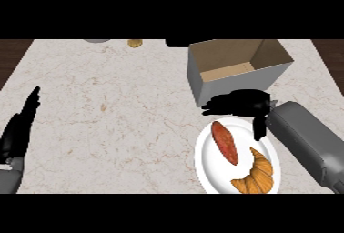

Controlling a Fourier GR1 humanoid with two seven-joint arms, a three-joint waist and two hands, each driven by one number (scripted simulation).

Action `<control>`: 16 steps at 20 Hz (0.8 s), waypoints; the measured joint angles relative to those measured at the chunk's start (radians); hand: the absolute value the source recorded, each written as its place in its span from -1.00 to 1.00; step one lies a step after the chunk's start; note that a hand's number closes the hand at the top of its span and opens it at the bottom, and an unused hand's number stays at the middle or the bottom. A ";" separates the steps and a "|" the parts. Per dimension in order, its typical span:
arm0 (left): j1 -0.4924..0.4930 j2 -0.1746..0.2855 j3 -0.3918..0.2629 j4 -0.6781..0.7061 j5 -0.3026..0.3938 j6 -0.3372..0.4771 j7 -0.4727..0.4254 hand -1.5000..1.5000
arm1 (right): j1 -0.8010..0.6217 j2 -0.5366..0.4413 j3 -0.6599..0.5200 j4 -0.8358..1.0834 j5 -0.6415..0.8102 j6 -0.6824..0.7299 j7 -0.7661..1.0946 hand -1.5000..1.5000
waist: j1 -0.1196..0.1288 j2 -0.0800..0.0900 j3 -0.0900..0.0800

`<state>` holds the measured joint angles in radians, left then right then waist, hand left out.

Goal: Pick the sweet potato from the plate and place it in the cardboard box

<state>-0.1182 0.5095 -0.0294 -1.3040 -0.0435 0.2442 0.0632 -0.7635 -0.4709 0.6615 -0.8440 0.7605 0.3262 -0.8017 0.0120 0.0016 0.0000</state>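
Observation:
A reddish-brown sweet potato [225,142] lies on the left half of a white plate [205,157] at the lower right of the counter. My right hand [238,102] hovers just beyond the plate's far rim, fingers stretched out to the left and thumb [259,127] hanging down over the plate's right edge; it holds nothing. The open cardboard box [235,68] stands right behind the hand, grey outside and brown inside. My left hand [20,129] rests at the counter's left edge, fingers straight and pointing up.
A golden croissant [257,175] shares the plate, on its lower right. At the counter's far edge are a small tan round object [134,43], a grey object [96,40] and a dark object [176,43], all cut off by the view.

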 measured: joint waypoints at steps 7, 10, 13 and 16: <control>0.029 -0.015 0.044 -0.013 -0.020 -0.024 -0.012 0.00 | 0.035 0.033 -0.036 0.003 0.082 -0.007 -0.010 -1.00 | -0.004 -0.001 0.000; 0.033 -0.033 0.051 -0.009 -0.033 -0.024 -0.020 0.00 | 0.055 0.060 -0.045 -0.016 0.097 0.000 -0.005 -1.00 | -0.006 -0.002 0.000; 0.030 -0.040 0.055 -0.022 -0.046 -0.025 -0.006 0.00 | 0.077 0.047 -0.050 -0.075 0.094 0.029 -0.009 -1.00 | -0.010 -0.003 0.000; 0.037 -0.052 0.059 -0.023 -0.053 -0.030 -0.007 0.00 | 0.110 0.028 -0.050 -0.149 0.085 0.050 -0.005 -1.00 | -0.012 -0.003 0.000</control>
<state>-0.0816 0.4576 0.0292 -1.3266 -0.0970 0.2138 0.0558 -0.6538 -0.4431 0.6116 -0.9925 0.8450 0.3760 -0.8065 -0.0002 -0.0017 0.0000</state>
